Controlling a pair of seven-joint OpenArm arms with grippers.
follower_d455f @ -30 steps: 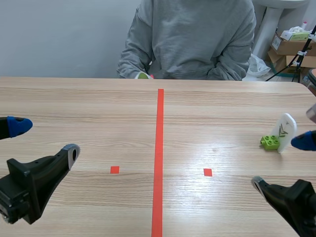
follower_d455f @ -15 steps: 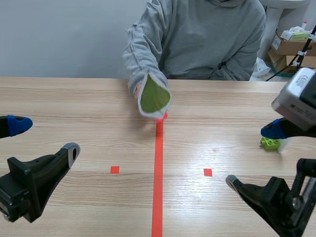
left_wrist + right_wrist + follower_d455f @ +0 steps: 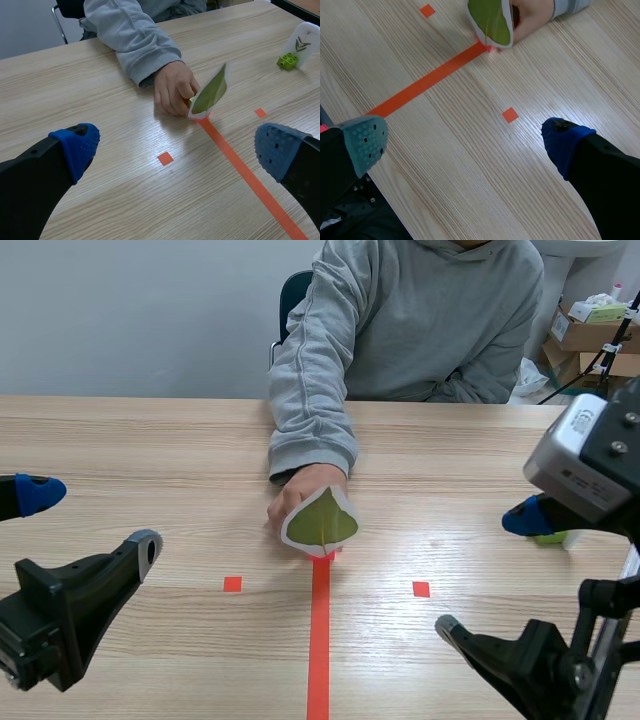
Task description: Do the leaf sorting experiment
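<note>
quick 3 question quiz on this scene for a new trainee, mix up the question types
1. True or false: the person's hand holds the green leaf card on the tape line.
2. Multiple choice: the left gripper is A) open, B) shut on the card, C) shut on nothing.
3. Fill in: the green brick stands on the robot's ___ side of the tape line.

Key: 1 true; 2 A; 3 right.

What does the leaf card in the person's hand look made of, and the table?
Leaf card: likely laminated paper or thin plastic; a flat green leaf inside a stiff white border. Table: wood or wood-look laminate; pale grain lines, smooth with a faint sheen.
</note>
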